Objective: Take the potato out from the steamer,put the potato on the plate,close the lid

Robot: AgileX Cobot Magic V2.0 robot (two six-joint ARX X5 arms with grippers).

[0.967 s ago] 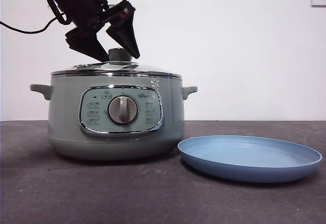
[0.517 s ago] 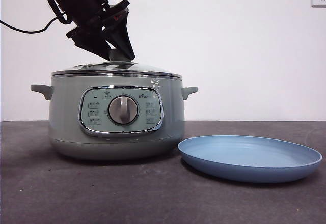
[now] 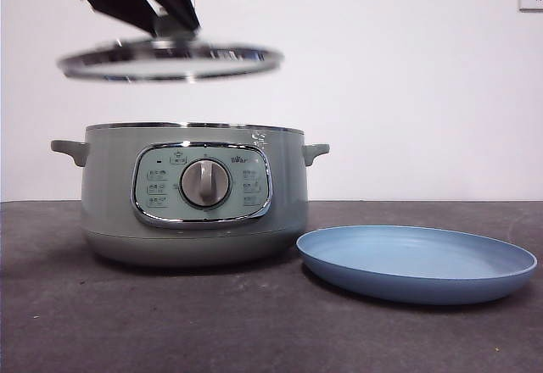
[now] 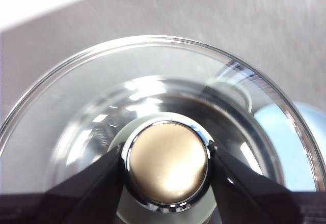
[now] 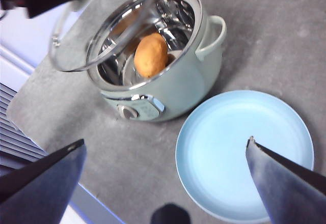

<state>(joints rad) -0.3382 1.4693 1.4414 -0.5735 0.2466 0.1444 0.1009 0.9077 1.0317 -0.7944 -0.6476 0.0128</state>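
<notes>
The left gripper (image 3: 165, 19) hangs high at the left of the front view, its two black jaws clamped on the knob (image 4: 167, 164) of the lid (image 3: 170, 59). The glass lid hangs level just under the gripper, clear of the pot and a little to the left of it. In the left wrist view each jaw presses one side of the chrome-ringed knob.

Below the gripper sits the steamer (image 3: 193, 195), open, on the dark table (image 3: 254, 322). Its chrome-framed control panel (image 3: 202, 184) carries a silver dial (image 3: 204, 183), small button icons on either side, and a short brand mark at the upper right, too small to read.

The right wrist view looks down into the pot: the potato (image 5: 151, 55) lies inside the steamer, well below and to one side of the lid-holding gripper.

The plate (image 3: 416, 263) rests just right of the steamer, apart from it. The right gripper (image 5: 165, 152) hovers high over the plate, jaws spread wide, holding nothing.
</notes>
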